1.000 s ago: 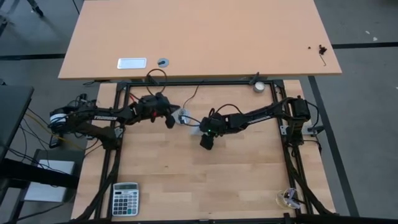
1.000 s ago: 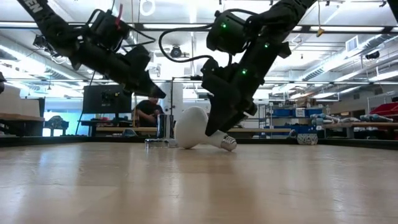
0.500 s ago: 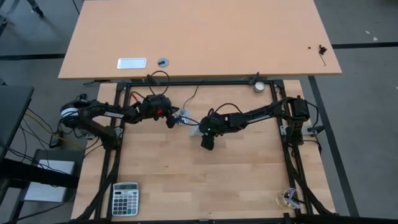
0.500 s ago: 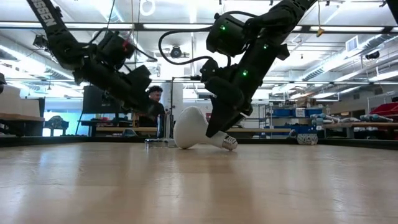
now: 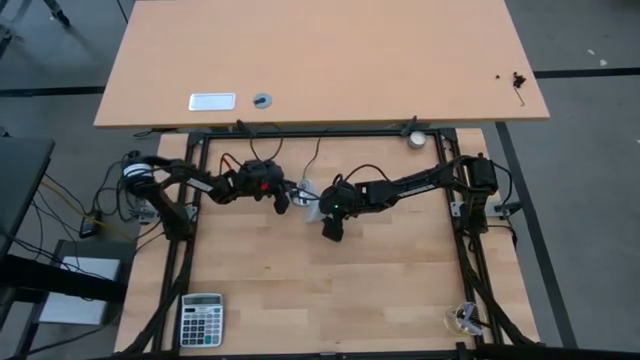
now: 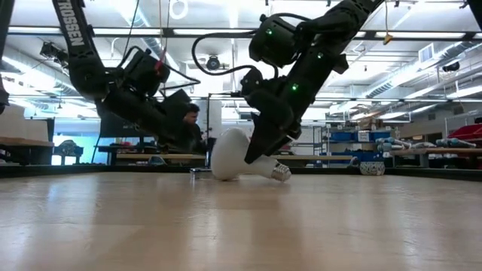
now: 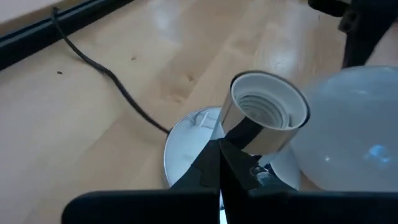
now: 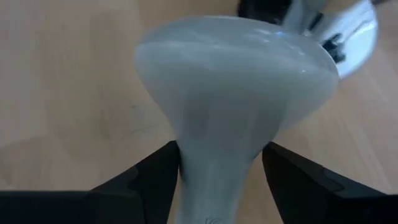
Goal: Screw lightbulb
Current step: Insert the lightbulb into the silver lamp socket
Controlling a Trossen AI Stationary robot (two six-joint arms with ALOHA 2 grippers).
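Observation:
The white frosted lightbulb (image 6: 232, 154) lies on its side at the table's middle, its dome toward the silver socket (image 7: 267, 118) and its screw base (image 6: 279, 172) pointing away. The bulb also shows in the high view (image 5: 312, 207). My right gripper (image 8: 214, 186) is part open around the bulb. The socket stands upright on its round base plate (image 7: 186, 149), with a thin black cord (image 7: 106, 74) running off. My left gripper (image 7: 219, 155) is shut, and its tips are right at the socket's chrome side. It also shows low beside the bulb in the low view (image 6: 188, 141). My right gripper has the bulb's narrow neck (image 8: 214, 163) between its two fingers (image 8: 155, 171), just behind the dome. The fingers slant down from above and lie across the bulb. The bulb is tilted, its dome's edge (image 6: 222, 176) on or just over the table. My left gripper's shut tips are against or just short of the socket's side (image 7: 249, 140); I cannot tell which.
A calculator (image 5: 203, 318) lies at the near left. A small roll (image 5: 416, 139) sits at the far edge and a small object (image 5: 465, 318) at the near right corner. A larger table (image 5: 320, 60) stands beyond. A person (image 6: 192, 120) shows in the room behind.
My left gripper has gone toward the table's right edge and down, from above and to the left of the socket to right beside it. My right gripper and the bulb have stayed about where they were.

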